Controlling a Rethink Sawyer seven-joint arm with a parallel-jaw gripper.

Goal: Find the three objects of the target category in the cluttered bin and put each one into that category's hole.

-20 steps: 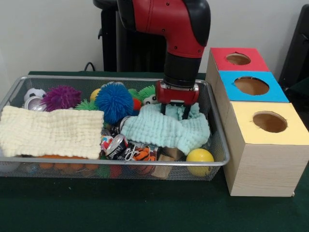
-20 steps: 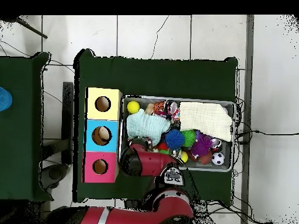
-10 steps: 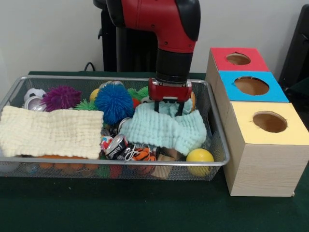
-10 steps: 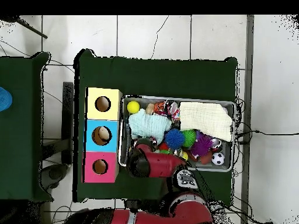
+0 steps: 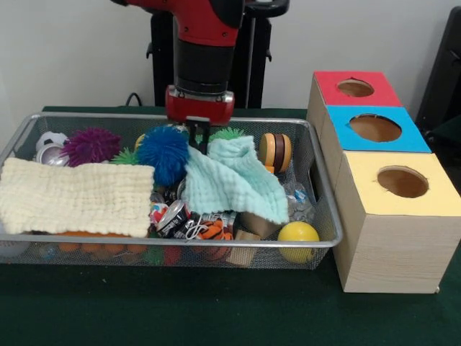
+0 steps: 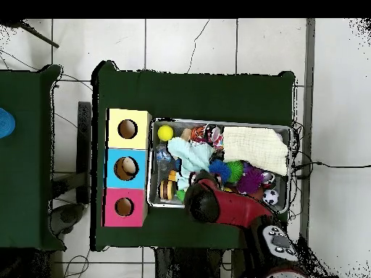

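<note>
Mint cloth (image 5: 230, 180) over bin (image 5: 325, 216) clutter

One wire bin (image 5: 325, 229). Three holes in the box: 1 red (image 5: 355, 88), 1 blue (image 5: 375, 127), 1 yellow (image 5: 403, 182). Two cloths: 1 cream (image 5: 75, 196), 1 mint (image 5: 230, 184). Spiky balls: 1 purple (image 5: 91, 146), 1 blue (image 5: 163, 153); green ones approx. 2, partly hidden. 2 yellow balls (image 5: 297, 240). 1 soccer ball (image 5: 50, 140). Cans: 2 seen (image 5: 171, 217) (image 5: 50, 153). 1 clear bottle (image 5: 299, 202) seen.

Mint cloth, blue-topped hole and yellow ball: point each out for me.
mint cloth (image 5: 232, 182), front view, middle of the fabric.
blue-topped hole (image 5: 375, 127), front view, dark opening.
yellow ball (image 5: 298, 238), front view, centre of its face.
</note>
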